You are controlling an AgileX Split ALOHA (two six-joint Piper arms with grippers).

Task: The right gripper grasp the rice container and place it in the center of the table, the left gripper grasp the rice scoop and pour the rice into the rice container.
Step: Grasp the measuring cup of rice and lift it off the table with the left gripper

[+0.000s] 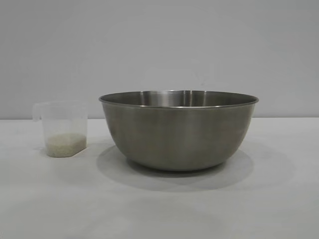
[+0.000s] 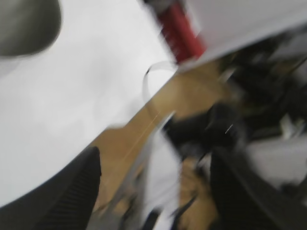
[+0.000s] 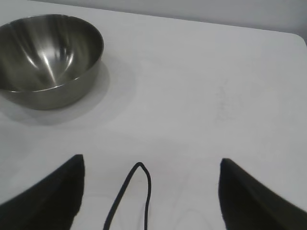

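Worktop (image 1: 159, 209): plain white, matte, open room on every side of both items; grey wall behind. 
Rice container (image 1: 178, 130): steel bowl, upright at centre, empty inside as seen from the right wrist view. 
Rice scoop (image 1: 62, 129): frosted cup just left of the bowl, apart from it, rice (image 1: 65, 144) layered at its bottom. 
Right gripper (image 3: 148, 191): fingers apart, nothing between, bowl well beyond them. 
Left gripper (image 2: 153, 191): fingers apart, empty, over the worktop edge, wooden floor below.

A lab-like test setup: a plain white table (image 1: 159, 209) before a bare grey wall (image 1: 159, 45).
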